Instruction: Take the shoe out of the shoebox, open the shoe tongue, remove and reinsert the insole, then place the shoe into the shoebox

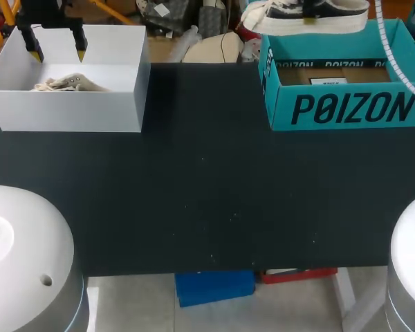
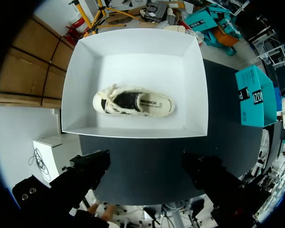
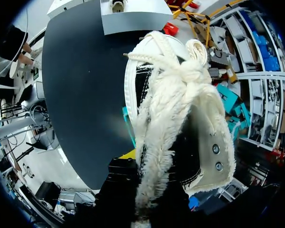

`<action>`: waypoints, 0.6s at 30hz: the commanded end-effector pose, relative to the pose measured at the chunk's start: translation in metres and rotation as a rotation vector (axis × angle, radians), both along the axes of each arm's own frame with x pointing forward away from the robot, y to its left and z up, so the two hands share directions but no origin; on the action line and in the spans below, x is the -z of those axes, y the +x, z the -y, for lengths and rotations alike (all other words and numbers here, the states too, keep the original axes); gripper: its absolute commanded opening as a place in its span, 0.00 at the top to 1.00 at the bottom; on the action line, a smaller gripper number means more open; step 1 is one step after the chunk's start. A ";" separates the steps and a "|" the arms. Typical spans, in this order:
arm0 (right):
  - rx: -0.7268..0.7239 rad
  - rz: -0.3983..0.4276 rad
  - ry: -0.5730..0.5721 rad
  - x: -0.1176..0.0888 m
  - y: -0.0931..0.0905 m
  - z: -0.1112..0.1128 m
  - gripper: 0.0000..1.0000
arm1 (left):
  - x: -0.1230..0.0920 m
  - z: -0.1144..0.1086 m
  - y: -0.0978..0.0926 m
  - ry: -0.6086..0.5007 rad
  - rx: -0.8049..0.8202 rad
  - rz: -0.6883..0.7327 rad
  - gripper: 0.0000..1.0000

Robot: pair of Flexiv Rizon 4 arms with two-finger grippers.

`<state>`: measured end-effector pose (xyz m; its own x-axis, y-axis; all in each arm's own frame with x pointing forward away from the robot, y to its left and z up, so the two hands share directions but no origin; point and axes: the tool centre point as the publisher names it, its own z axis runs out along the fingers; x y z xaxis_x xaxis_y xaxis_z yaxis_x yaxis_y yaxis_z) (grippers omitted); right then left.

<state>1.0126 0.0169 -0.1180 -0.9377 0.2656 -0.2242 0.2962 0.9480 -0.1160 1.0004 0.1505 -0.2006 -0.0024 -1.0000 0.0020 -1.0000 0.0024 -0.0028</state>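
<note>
With the right gripper clamped on the dark shoe above the teal shoebox at the table's far right corner, and the left gripper spread open over the white box at the far left, this looks like the lift-out, and the shoe next needs setting down mid-table.

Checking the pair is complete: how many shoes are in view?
2. One shoe lies in the white box; the other shoe is held by the right end effector above the teal shoebox.

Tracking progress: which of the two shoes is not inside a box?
The dark, white-soled shoe up over the far rim of the teal cardboard box; the cream frayed shoe lies inside the white box.
</note>
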 end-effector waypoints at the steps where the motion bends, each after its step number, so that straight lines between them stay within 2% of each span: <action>1: -0.022 0.248 -0.086 -0.015 -0.060 -0.052 1.00 | 0.000 0.000 0.000 0.000 0.000 -0.001 0.00; 3: -0.023 0.247 -0.071 -0.005 -0.074 -0.075 1.00 | 0.000 0.000 0.000 0.000 0.000 -0.001 0.00; 6: -0.025 0.228 -0.045 0.009 -0.088 -0.098 1.00 | 0.000 0.000 0.000 0.000 0.000 -0.001 0.00; 11: -0.039 0.235 -0.088 0.045 -0.110 -0.134 1.00 | 0.000 0.000 0.000 0.000 0.000 -0.001 0.00; 18: -0.123 0.248 -0.083 0.102 -0.132 -0.163 1.00 | 0.000 0.000 0.000 0.000 0.000 -0.001 0.00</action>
<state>0.8865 0.1706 -0.1940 -0.9200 0.1569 -0.3592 0.2178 0.9666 -0.1355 1.0004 0.1505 -0.2006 -0.0023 -1.0000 0.0021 -1.0000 0.0023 -0.0028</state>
